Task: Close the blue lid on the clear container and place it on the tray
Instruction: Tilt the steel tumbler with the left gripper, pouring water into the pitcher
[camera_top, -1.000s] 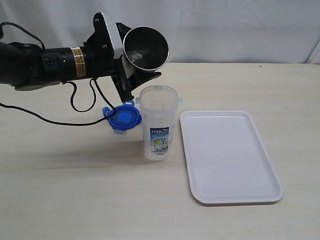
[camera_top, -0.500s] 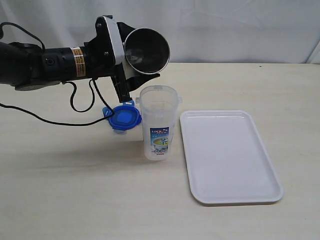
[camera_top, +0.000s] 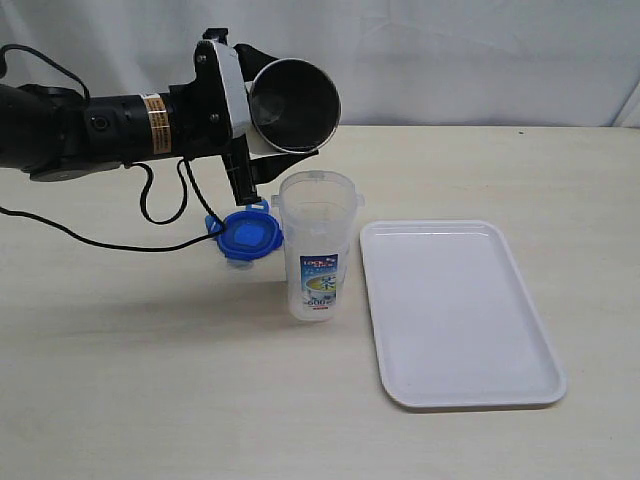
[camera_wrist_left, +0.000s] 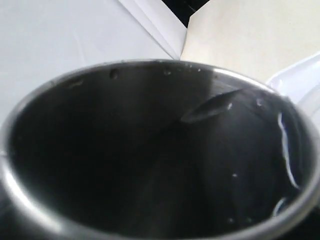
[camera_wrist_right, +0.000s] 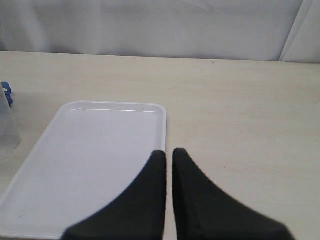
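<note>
Up at 11 o'clock of the exterior view, the left gripper (camera_top: 262, 110) grips a steel tumbler (camera_top: 295, 100), with 1 finger over the cup and 1 under it. The tumbler lies tilted on its side in the air, its open mouth turned toward 4 o'clock. In the left wrist view its dark inside (camera_wrist_left: 150, 150) fills almost the whole picture, and a few droplets cling to the wall. A black cable (camera_top: 150, 205) loops down from the left arm to the table (camera_top: 150, 390).

Just below the tumbler's rim stands the clear container (camera_top: 318, 245), upright on the table, its mouth open and its printed label low on the side. The blue lid (camera_top: 247, 237) lies flat on the table at 9 o'clock of the container, just beside it; whether the 2 touch cannot be told. The tray (camera_top: 455, 310) lies at 3 o'clock of the container, near it but apart, and nothing lies on it.

The right gripper (camera_wrist_right: 169, 152) has its 2 black fingers pressed together on nothing. It hangs clear of the tray (camera_wrist_right: 100, 150), well apart from the container (camera_wrist_right: 7, 125).
</note>
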